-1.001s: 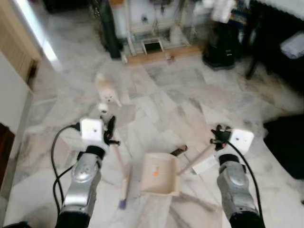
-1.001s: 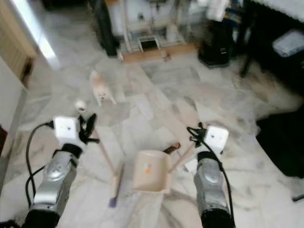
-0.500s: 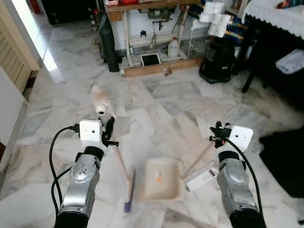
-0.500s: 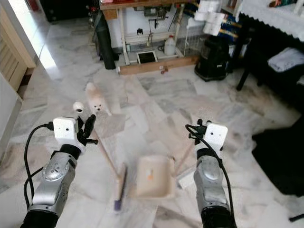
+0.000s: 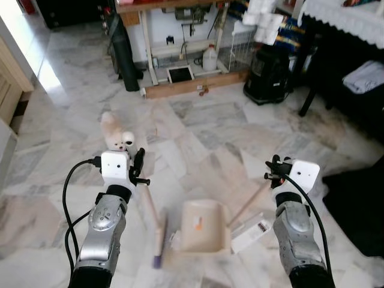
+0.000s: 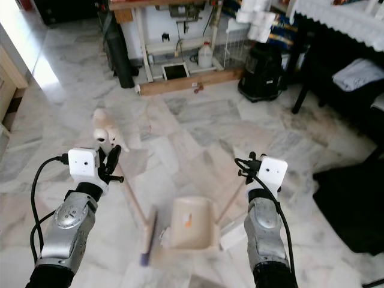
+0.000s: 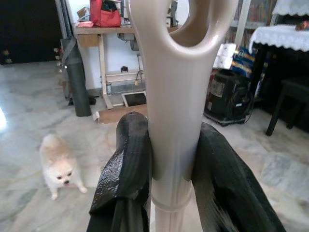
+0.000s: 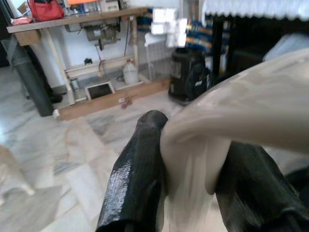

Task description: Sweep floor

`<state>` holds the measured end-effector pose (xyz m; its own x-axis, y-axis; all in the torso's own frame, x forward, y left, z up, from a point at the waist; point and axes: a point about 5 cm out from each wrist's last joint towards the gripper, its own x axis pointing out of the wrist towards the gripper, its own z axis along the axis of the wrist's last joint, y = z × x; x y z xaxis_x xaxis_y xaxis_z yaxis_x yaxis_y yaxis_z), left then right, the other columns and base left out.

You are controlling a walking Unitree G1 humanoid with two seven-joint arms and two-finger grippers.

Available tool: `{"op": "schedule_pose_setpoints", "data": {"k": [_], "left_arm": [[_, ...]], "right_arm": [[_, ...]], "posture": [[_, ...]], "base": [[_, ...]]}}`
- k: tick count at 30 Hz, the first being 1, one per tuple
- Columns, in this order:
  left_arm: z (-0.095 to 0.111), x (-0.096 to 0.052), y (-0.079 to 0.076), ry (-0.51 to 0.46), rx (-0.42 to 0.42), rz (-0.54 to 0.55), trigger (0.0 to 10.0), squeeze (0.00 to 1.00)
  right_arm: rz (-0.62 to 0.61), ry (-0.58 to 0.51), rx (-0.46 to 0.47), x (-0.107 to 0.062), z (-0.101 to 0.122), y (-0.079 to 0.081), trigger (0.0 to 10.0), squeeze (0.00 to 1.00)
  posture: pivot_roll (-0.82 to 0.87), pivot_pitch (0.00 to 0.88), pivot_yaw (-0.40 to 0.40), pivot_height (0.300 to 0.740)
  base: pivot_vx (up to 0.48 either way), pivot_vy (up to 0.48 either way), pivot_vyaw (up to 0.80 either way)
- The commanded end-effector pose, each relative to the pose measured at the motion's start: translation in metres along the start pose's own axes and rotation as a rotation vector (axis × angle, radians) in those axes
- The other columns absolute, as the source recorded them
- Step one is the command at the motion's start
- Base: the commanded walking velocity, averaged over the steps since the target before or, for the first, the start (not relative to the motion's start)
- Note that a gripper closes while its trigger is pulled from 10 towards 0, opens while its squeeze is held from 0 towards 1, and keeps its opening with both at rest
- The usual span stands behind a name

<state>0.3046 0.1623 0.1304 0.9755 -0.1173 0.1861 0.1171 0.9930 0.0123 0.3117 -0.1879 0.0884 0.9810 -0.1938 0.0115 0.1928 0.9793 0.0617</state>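
Marble floor (image 5: 198, 138) in grey and white fills the room, and the beige dustpan (image 5: 203, 225) lies on it between the two arms; I use this dustpan as the landmark. Inside the dustpan there is one small orange bit (image 5: 196, 225), and I cannot make out anything else in it. Just to the left of the dustpan the brush head of the broom (image 5: 159, 240) rests on the floor, and its beige handle goes up to the left gripper (image 5: 139, 170). In the left wrist view, both black fingers (image 7: 126, 164) of this gripper are pressed against the handle, one on each side, so it is closed around the broom. The long handle of the dustpan goes up and to the right, to the right gripper (image 5: 272, 172); in the right wrist view its fingers (image 8: 140, 179) are also closed tightly around the beige handle. Touching the dustpan on its right side, a flat white packet (image 5: 251, 231) lies on the floor. Beyond the dustpan and to the left, near the left gripper, a small cream dog (image 5: 114, 131) stands on the marble. Far beyond the dustpan, a wooden table (image 5: 168, 12) stands at the wall, with a white plastic jug (image 5: 209, 59) under it and a black appliance (image 5: 268, 75) to its right.
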Motion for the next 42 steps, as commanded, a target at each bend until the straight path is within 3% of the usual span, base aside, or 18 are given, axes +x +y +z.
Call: {"op": "schedule_pose_setpoints", "data": {"k": [1,13,42], "left_arm": [[0.0103,0.0006,0.0063,-0.053,0.037,0.014,10.0,0.0],[0.0101,0.0009,0.0071,-0.05,0.029,0.022,10.0,0.0],[0.0108,0.0007,0.0088,-0.048,0.033,0.018,10.0,0.0]], "right_arm": [[0.021,-0.053,0.027,0.0025,0.0117,0.0086,10.0,0.0],[0.019,-0.055,0.025,0.0026,0.0123,0.0082,10.0,0.0],[0.019,-0.04,0.05,0.0033,0.0114,0.0079,10.0,0.0]], "posture": [[0.04,0.064,-0.001,0.74],[0.04,0.067,0.0,0.74],[0.04,0.068,0.006,0.74]], "base": [[0.0,0.0,0.0],[0.0,0.0,0.0],[0.0,0.306,-0.11]]}}
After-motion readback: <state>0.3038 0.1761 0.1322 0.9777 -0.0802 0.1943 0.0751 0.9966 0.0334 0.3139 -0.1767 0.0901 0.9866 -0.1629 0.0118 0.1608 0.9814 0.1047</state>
